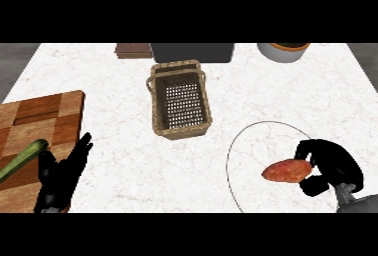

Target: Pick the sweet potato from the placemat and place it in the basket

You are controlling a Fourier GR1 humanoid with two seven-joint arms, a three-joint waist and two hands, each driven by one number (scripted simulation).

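Observation:
An orange-brown sweet potato [286, 170] lies on a white round placemat [255, 150] with a thin dark rim, at the lower right of the counter. My right hand [332, 165] is at the potato's right side, fingers above and thumb below curling toward it, touching or nearly touching its right end. A woven brown basket [158, 107] with a mesh bottom stands up and to the left of the placemat, nothing in it. My left hand [63, 172] rests open at the lower left, fingers pointing up.
A wooden cutting board [40, 125] covers the left edge, with a green vegetable [22, 159] lying on it beside my left hand. Along the far edge stand a brown block [133, 50], a dark box [193, 52] and a white pot [283, 51].

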